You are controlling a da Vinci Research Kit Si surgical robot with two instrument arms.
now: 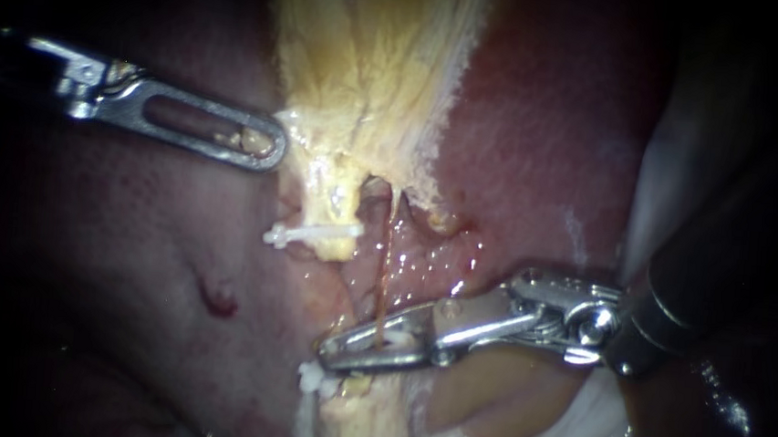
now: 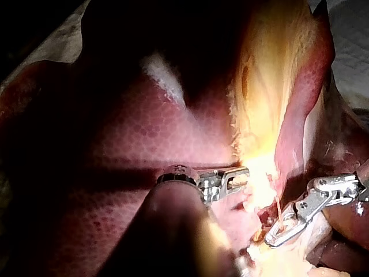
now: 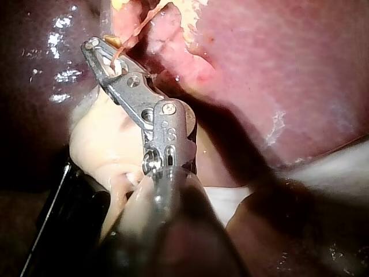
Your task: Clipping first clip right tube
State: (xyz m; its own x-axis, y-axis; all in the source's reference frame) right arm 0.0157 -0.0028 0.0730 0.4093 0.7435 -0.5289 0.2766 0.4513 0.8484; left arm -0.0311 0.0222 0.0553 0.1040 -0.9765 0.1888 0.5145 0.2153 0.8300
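The right instrument (image 1: 343, 345) has its jaws drawn nearly together around the right tube (image 1: 387, 264) — a thin reddish strand running down from the yellow tissue (image 1: 373, 53). Both jaws seem to press on it, with a white clip (image 1: 396, 340) between them. The left instrument (image 1: 262, 144) has its jaws closed on the edge of that yellow tissue. Another white clip (image 1: 310, 235) sits across the neighbouring tube — liver (image 1: 551, 120) lies behind.
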